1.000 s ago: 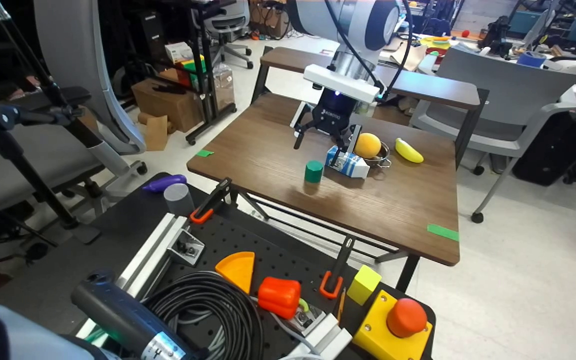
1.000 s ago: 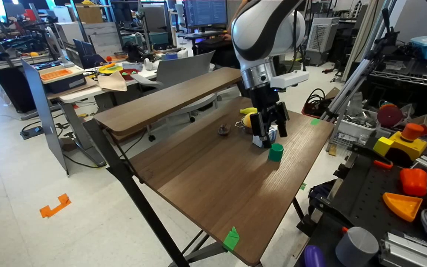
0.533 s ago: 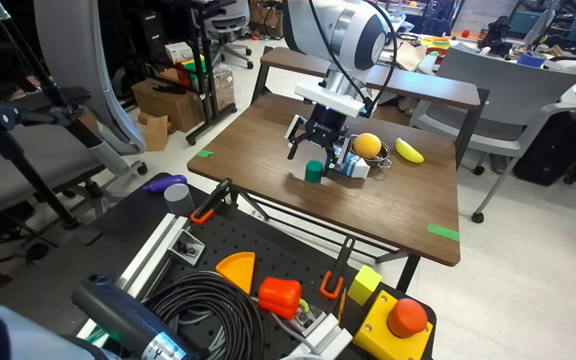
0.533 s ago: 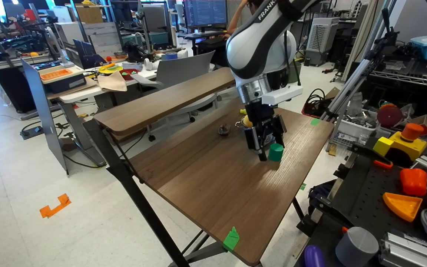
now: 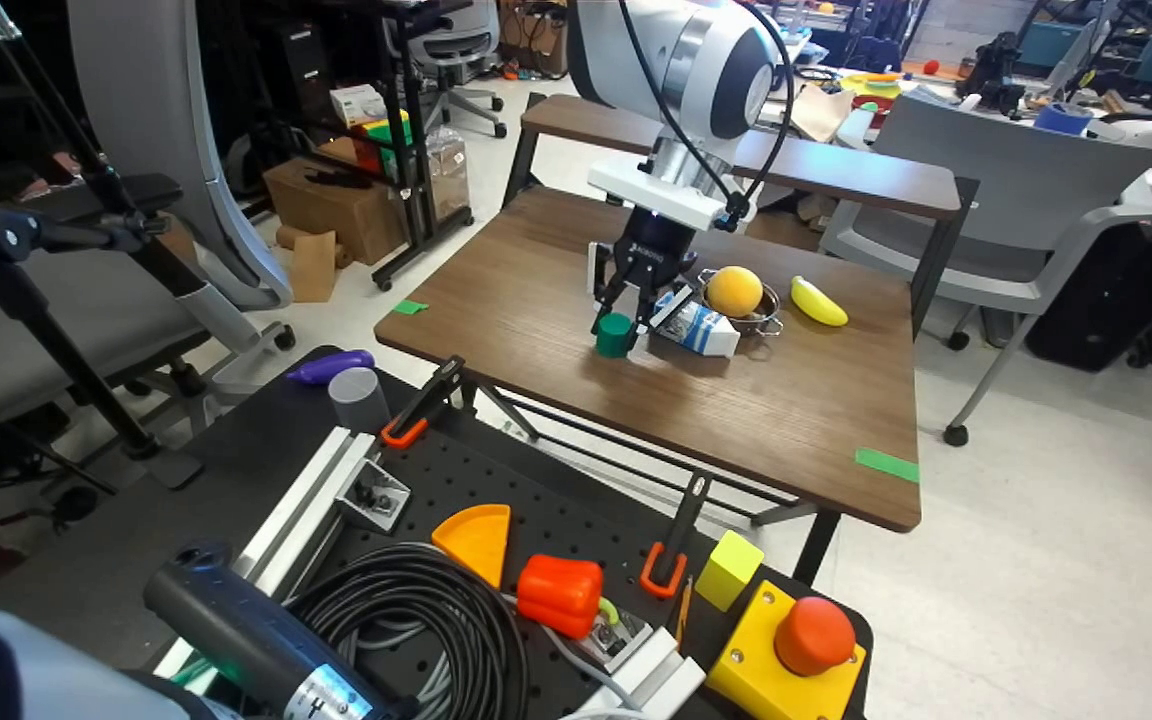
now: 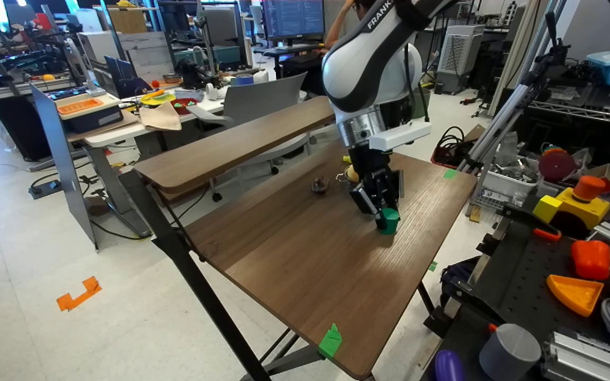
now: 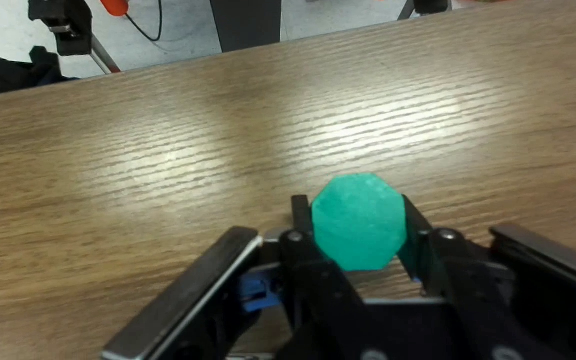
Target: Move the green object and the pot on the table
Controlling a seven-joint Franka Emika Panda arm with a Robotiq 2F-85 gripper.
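Observation:
The green object (image 7: 359, 220), a small cylinder with an eight-sided top, is between the two fingers of my gripper (image 7: 354, 210); both fingertips touch its sides. In both exterior views my gripper (image 5: 617, 333) is low over the dark wooden table (image 5: 496, 290), shut on the green object (image 6: 391, 222). Whether the cylinder's base touches the tabletop I cannot tell. Behind and beside the gripper is the pot (image 5: 762, 316), a small metal bowl with handles and a round yellow-orange thing in it. In an exterior view the arm partly covers the pot (image 6: 342, 178).
A blue-and-white carton (image 5: 704, 332) lies close beside my gripper, in front of the pot. Farther over is a yellow banana (image 5: 818, 301). A small dark brown object (image 6: 320, 185) sits near the back. A raised shelf (image 6: 241, 143) runs along the table's rear edge.
My gripper has come down from above with its jaws apart, reached around the green object and shut on it. The cylinder has shifted slightly sideways with the grip; the pot and carton have not moved.

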